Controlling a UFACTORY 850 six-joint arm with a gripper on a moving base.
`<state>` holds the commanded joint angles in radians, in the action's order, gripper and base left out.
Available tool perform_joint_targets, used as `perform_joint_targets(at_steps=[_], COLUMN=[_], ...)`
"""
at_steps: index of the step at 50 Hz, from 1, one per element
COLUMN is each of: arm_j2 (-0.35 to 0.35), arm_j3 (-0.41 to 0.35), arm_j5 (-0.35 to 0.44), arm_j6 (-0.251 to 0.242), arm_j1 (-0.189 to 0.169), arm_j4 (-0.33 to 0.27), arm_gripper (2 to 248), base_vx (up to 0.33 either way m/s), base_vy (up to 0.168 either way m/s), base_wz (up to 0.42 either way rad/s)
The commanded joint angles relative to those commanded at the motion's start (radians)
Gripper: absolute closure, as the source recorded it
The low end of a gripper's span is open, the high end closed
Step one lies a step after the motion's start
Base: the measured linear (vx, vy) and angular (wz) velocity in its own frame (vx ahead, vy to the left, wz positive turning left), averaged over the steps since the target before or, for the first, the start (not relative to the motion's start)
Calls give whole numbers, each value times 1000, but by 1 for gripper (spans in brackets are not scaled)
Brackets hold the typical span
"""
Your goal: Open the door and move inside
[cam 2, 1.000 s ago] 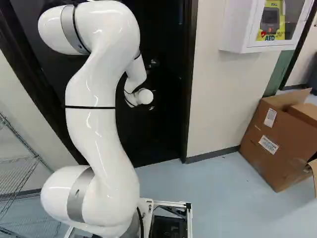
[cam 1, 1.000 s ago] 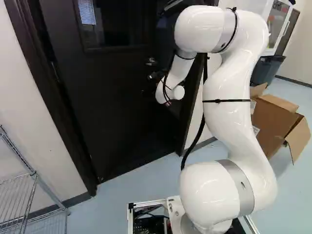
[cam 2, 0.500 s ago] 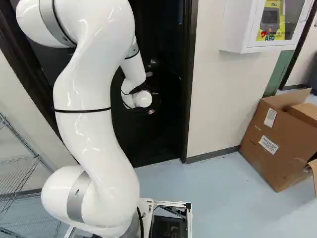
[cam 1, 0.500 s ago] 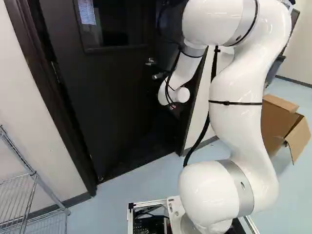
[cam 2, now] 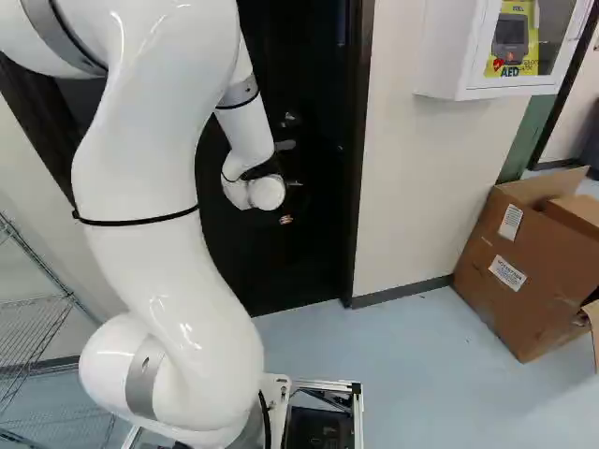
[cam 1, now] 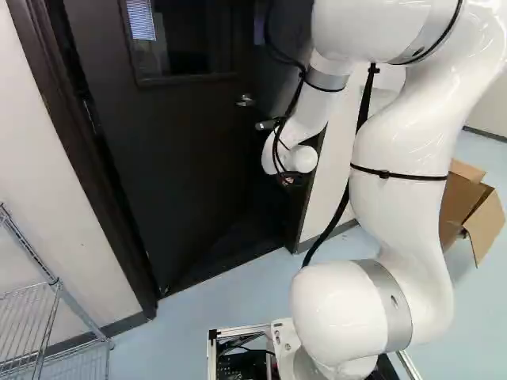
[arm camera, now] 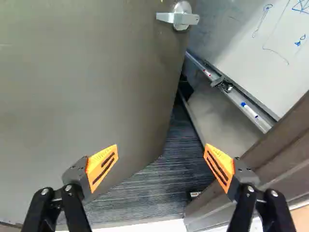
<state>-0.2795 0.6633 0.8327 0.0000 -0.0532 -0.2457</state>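
The dark door (cam 1: 174, 150) stands ajar ahead of the arm (cam 2: 145, 154), its free edge swung inward from the frame (arm camera: 289, 140), leaving a gap that shows striped carpet (arm camera: 149, 193) and a whiteboard (arm camera: 270, 58) beyond. The jaws are released and spread wide, one side before the door's face and the other before the frame, with the opening ahead between them and the door's lever (arm camera: 181, 18) farther ahead near that free edge. Pale floor (cam 2: 374, 346) lies before the doorway, bounded by a wire shelf (cam 1: 30, 253) at the left of the left base view and a cardboard box (cam 2: 510, 281) at the right of the right base view.
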Motion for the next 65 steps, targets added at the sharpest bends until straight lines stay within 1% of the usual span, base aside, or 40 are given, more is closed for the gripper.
perform_joint_targets(at_steps=[48,54,65], arm_j2=[228,245,251], arm_j3=[-256,-274,-281], arm_j5=[0,0,0], arm_j6=[0,0,0], arm_j1=[-10,-11,-11], arm_j4=[127,141,153], arm_gripper=[3,3,3], base_vx=[0,0,0], base_vy=[0,0,0], base_wz=[0,0,0])
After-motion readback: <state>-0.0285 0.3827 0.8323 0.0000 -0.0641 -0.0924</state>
